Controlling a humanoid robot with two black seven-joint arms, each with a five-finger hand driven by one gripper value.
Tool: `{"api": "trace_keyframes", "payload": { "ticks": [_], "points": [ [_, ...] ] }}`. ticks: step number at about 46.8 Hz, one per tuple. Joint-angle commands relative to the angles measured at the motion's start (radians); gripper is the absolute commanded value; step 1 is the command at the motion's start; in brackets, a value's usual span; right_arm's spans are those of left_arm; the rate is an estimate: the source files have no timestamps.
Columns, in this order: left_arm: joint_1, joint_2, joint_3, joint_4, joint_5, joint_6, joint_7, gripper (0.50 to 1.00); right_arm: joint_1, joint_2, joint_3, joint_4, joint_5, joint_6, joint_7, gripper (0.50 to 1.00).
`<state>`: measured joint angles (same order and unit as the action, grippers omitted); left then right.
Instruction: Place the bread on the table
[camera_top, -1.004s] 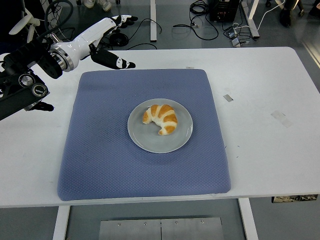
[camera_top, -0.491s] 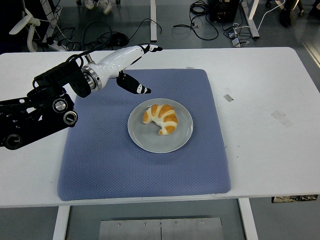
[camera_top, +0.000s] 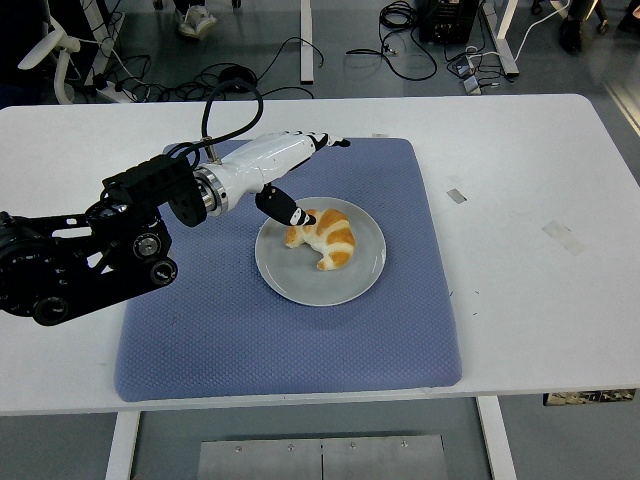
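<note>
A croissant-shaped bread (camera_top: 325, 237) with orange and cream stripes lies on a grey plate (camera_top: 300, 282) in the middle of a blue mat (camera_top: 220, 330). My left hand (camera_top: 305, 178) reaches in from the left, just above and left of the bread. Its fingers (camera_top: 318, 140) are stretched out toward the right, and the thumb (camera_top: 284, 208) points down at the bread's left end. The hand is open and holds nothing. The right arm is out of view.
The blue mat covers the middle of the white table (camera_top: 540, 270). Small tape marks (camera_top: 456, 195) lie on the table right of the mat. Cables and furniture legs are on the floor beyond the far edge.
My left arm has swung in from the far left corner, moving right and nearer over the mat. The open hand now hovers by the bread's left end. The bread and plate have not moved.
</note>
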<state>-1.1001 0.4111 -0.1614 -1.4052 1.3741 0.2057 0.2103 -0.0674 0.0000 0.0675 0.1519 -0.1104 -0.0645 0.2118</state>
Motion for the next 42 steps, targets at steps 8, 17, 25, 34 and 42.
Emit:
{"api": "trace_keyframes", "payload": {
  "ticks": [8, 17, 25, 34, 42],
  "points": [
    [-0.007, 0.000, 0.068, 0.000, 0.049, -0.003, 0.021, 0.933, 0.000, 0.000, 0.000, 0.000, 0.000, 0.000, 0.000, 1.000],
    [-0.015, -0.002, 0.069, 0.002, 0.049, -0.041, 0.035, 0.933, 0.000, 0.000, 0.000, 0.000, 0.000, 0.000, 0.000, 1.000],
    [-0.026, -0.018, 0.068, 0.002, 0.051, -0.072, 0.032, 0.933, 0.000, 0.000, 0.000, 0.000, 0.000, 0.000, 0.000, 1.000],
    [-0.035, -0.029, 0.066, 0.006, 0.049, -0.097, 0.027, 0.933, 0.000, 0.000, 0.000, 0.000, 0.000, 0.000, 0.001, 1.000],
    [-0.043, -0.034, 0.063, 0.031, 0.048, -0.161, 0.024, 0.915, 0.000, 0.000, 0.000, 0.000, 0.000, 0.000, 0.000, 1.000]
  ]
}}
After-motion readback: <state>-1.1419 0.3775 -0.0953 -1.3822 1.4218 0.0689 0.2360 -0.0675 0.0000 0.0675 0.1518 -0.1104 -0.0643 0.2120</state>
